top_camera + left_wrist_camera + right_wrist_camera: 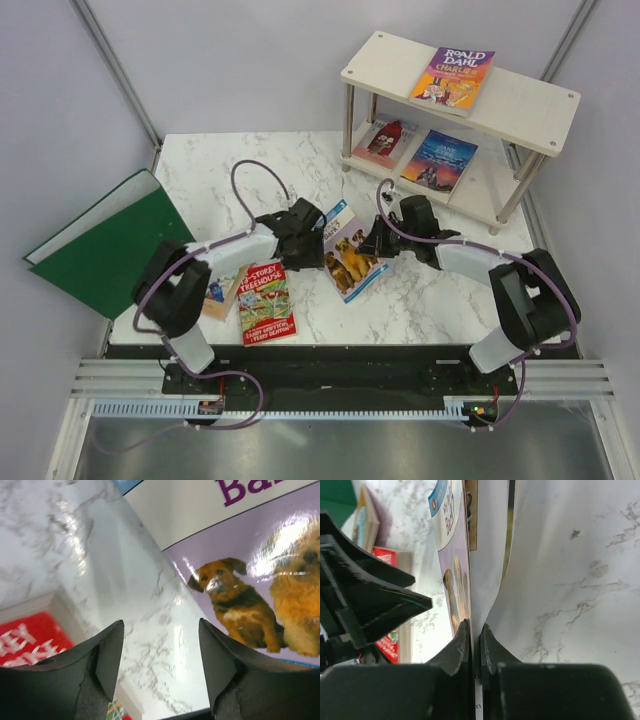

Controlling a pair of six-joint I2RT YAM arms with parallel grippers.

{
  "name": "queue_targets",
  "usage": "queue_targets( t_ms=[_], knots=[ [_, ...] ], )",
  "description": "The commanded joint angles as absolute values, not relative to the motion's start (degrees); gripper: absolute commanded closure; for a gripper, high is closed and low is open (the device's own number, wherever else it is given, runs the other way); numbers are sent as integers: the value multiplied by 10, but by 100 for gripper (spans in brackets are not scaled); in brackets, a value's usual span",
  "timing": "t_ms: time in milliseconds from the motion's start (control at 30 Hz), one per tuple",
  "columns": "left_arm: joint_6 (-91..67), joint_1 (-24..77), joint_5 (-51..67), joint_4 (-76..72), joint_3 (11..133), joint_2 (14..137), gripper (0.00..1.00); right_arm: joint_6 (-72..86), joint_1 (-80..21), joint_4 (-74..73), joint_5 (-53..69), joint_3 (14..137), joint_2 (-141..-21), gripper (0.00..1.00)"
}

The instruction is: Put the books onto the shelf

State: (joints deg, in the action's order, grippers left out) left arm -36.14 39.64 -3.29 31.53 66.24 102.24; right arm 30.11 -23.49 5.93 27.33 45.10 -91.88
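Dogs book (350, 257) sits mid-tabletop (430, 300), between the two arms. The right gripper (474, 630) is pinched narrow on the book's right edge, with the thin stack of pages sandwiched between the pads; the book bends just beyond the jaws. The left gripper (161, 650) is spread wide with nothing between its fingers, just beside the book's left edge. Handling judgement: a thin, light paperback. The glossy cover is likely slippery, and the book is floppy enough to sag from a one-edge hold. A deeper bite, mid-edge or near the spine, should stop droop and pages peeling open. Shelf (530, 105) is at far right, with the Roald Dahl book (452, 80) on the top board and the red figure book (385, 140) and dark blue book (438, 160) on the lower board. Treehouse book (266, 302) and tan book (222, 292) lie on the tabletop by the left arm.
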Motion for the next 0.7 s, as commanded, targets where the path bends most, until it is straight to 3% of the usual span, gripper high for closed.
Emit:
queue_targets(
  t_ms=[0,100,200,267,533,567,600,667],
  knots=[
    [-386,389,-49,219,580,850,28,294,-227,59,293,478,-844,95],
    [-410,383,-21,101,496,749,17,309,-207,70,326,488,-812,94],
    [-431,382,32,-58,410,680,15,337,-192,100,356,490,-787,94],
    [-439,382,61,-150,383,674,15,370,-186,138,380,481,-771,94],
    [-460,388,123,-250,392,747,23,482,-184,278,446,434,-761,91],
    [-469,388,124,-260,396,753,29,489,-184,293,453,430,-763,91],
    [-477,388,133,-264,403,764,54,489,-184,293,454,425,-764,90],
    [-481,388,159,-265,430,793,82,475,-184,268,458,425,-762,87]
  ],
)
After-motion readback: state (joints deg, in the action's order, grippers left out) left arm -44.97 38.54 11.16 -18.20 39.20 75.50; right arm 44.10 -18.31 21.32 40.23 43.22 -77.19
